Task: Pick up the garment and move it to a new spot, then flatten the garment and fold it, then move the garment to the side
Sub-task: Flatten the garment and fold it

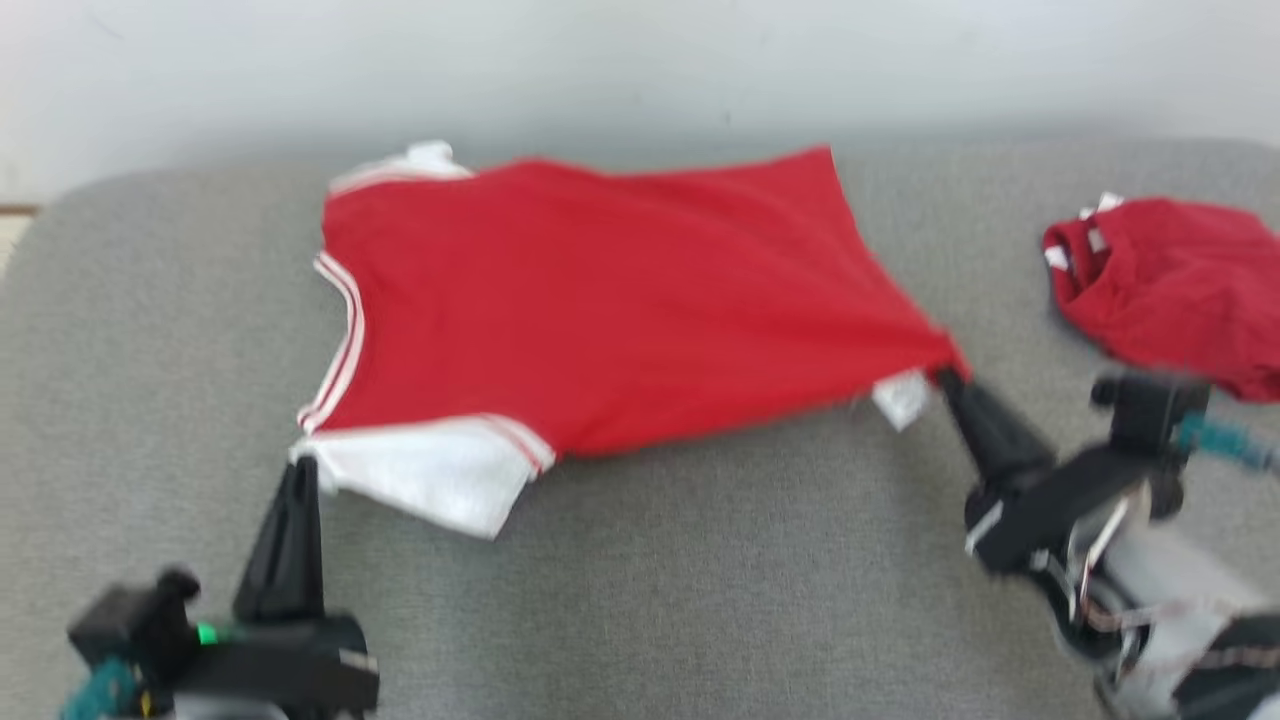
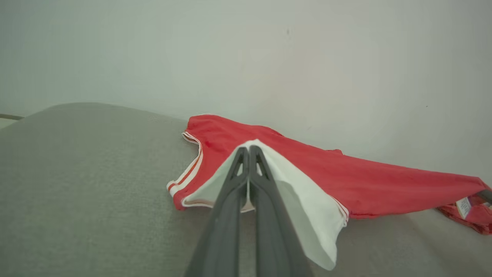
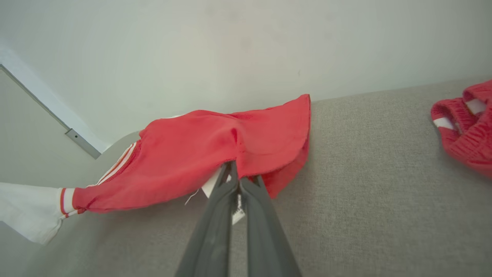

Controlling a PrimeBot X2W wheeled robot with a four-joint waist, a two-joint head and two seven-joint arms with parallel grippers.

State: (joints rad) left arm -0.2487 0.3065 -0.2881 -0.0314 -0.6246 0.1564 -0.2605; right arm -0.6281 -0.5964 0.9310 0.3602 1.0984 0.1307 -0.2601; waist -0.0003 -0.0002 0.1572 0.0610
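Head view: red T-shirt with white sleeves [image 1: 600, 300] spread mid-frame on grey fabric cushion [image 1: 700, 580].
Left wrist view: left gripper [image 2: 248, 152] clenched on white sleeve, centre.
Right wrist view: right gripper [image 3: 235, 169] clenched on red hem corner, centre.

Left gripper [image 2: 248, 151] pinches the red garment's [image 2: 346, 181] white sleeve [image 2: 303, 204].

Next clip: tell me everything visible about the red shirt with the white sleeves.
The red soft-knit shirt has white sleeves edged in red-and-white stripes and a white label at one hem corner. It lies spread, stretched sideways, on the grey fabric surface near the wall. The left gripper is shut on the near sleeve, the right gripper on the label corner; that near edge looks lifted.
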